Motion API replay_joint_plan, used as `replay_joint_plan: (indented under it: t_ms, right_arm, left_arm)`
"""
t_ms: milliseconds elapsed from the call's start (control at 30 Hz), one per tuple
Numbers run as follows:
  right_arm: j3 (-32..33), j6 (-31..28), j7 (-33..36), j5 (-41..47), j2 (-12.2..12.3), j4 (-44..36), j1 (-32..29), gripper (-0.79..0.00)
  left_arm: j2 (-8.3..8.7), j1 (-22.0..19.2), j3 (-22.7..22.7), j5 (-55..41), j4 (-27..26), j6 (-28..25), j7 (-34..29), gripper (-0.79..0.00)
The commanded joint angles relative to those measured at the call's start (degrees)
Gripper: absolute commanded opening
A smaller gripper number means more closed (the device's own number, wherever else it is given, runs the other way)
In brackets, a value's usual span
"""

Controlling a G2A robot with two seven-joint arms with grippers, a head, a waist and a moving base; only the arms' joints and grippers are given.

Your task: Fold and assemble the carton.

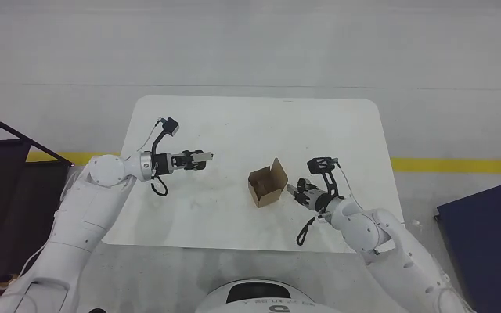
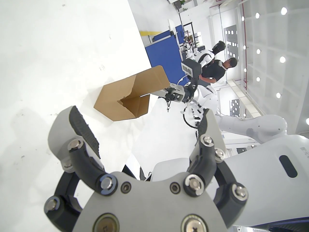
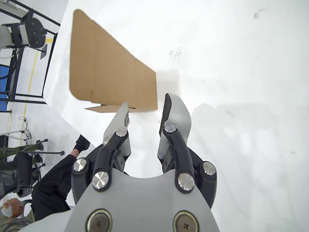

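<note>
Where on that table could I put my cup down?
The far half of the table, beyond the carton and both grippers, is bare. So is the stretch between the open left gripper and the carton. It is crowded on the carton's other side, where the right gripper sits right beside it.

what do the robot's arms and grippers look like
Both arms are smooth white shells, the left arm and the right arm alike, with black wrist sections. Each wrist carries a small camera on a black bracket and a loose black cable. The left gripper and right gripper have two curved grey metal fingers with black ribbed pads, on black links with silver screws.
</note>
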Motion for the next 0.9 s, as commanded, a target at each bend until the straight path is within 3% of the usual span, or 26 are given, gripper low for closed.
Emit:
replay_joint_plan:
  t_ms: [0, 133, 233, 467, 633, 867]
  right_arm:
    - [-0.3, -0.3, -0.3, 0.6, -0.2, 1.0, 0.8, -0.483]
    - [-1.3, -0.2, -0.3, 0.8, -0.7, 2.0, 2.0, -0.483]
    - [-1.8, 0.0, -0.4, 0.5, -0.9, 2.0, 2.3, -0.474]
    - [-0.4, 1.6, -2.5, -0.9, -0.8, -0.7, -0.9, -0.449]
    - [2.7, -0.1, -3.8, -0.7, -0.2, -3.5, -5.5, -0.406]
    - [2.8, -5.4, 2.9, -6.5, 0.6, -6.0, -7.7, -0.422]
  left_arm:
    - [-0.02, 0.1, 0.1, 0.2, -0.1, 0.2, 0.3, 0.0]
    - [-0.71, -1.4, 4.0, 9.5, -2.2, 5.6, 4.0, 0.0]
    - [-1.99, -5.2, 9.2, 20.6, -2.8, 12.1, 9.4, 0.0]
    - [-7.13, -14.8, 22.4, 32.2, 3.1, 24.0, 17.6, 0.0]
    - [-9.92, -18.3, 27.2, 32.4, 7.6, 24.0, 17.1, 0.0]
    - [-11.22, -19.4, 28.6, 32.4, 10.5, 22.1, 15.6, 0.0]
